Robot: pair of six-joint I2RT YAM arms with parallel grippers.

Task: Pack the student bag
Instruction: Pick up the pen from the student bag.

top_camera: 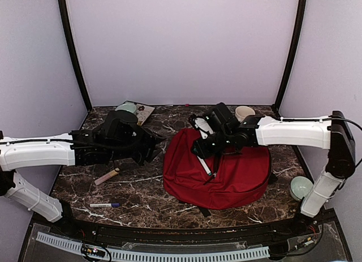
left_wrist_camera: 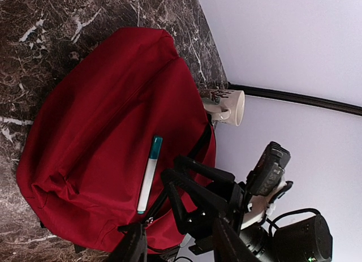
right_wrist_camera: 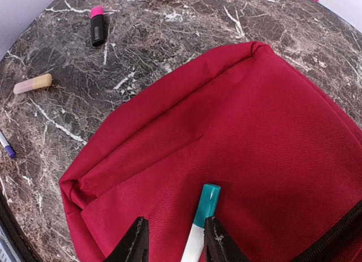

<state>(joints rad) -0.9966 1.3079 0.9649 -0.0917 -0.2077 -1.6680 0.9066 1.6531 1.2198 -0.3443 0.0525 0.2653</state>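
Bag (top_camera: 237, 171) is laid flat on worktop (top_camera: 141, 188). Judged soft, limp; best taken at zipper (right_wrist_camera: 334, 239) edge. Pen (right_wrist_camera: 201, 222) on bag is straddled by right gripper (right_wrist_camera: 172, 242), jaws parted; left gripper (left_wrist_camera: 180, 242) likewise parted, empty.

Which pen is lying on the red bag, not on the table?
The white pen with the teal cap; it rests on the bag, while the others lie on the marble table.

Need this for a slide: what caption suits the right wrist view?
Teal-capped marker lying on the red backpack between open fingers of the right gripper, marble table behind.
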